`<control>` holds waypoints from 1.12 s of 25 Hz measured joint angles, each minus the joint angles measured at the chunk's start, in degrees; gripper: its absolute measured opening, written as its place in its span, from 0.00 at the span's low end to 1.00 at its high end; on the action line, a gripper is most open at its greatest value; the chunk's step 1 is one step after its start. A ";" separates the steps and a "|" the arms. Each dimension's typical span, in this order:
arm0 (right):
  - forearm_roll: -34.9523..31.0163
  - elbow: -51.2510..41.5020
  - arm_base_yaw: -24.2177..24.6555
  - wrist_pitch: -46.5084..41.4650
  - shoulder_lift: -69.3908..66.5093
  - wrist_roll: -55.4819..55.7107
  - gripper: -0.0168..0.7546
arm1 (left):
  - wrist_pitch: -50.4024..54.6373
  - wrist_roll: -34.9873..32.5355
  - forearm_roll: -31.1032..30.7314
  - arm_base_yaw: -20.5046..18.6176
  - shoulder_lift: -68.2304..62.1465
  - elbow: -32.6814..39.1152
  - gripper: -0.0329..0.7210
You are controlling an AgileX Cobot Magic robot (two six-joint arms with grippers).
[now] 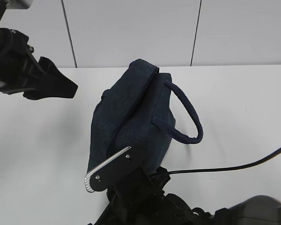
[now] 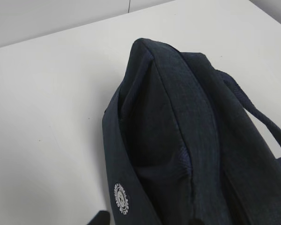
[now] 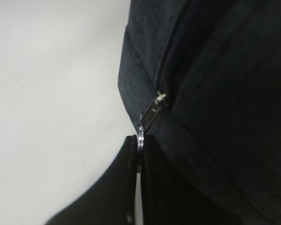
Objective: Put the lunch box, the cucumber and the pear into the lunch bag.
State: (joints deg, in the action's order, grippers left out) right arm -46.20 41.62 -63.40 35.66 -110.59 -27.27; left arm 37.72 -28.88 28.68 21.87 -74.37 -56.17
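- The lunch bag (image 1: 131, 122) sits mid-table, zipped closed from what I can see, handle (image 1: 187, 115) flopped out to the right.
- Right gripper (image 3: 139, 140) is pinched tight on the zipper's metal ring pull (image 3: 140, 130) at the bag's near corner.
- Left gripper (image 1: 56, 86) hangs off to the left, well clear of the bag; can't really tell if its fingers are apart or together.

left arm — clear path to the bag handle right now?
Probably yes. The left gripper hovers off to the bag's side, and the handle loops out on the far side with nothing over it. It would have to reach across the bag.
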 joint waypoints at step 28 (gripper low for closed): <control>-16.70 0.15 0.00 -9.23 17.57 -28.39 0.02 | -4.25 -6.98 -1.42 0.00 0.26 8.70 0.45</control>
State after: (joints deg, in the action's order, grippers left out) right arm -62.90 41.77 -63.40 26.43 -93.02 -55.66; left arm 33.48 -35.86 27.26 21.87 -74.12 -47.47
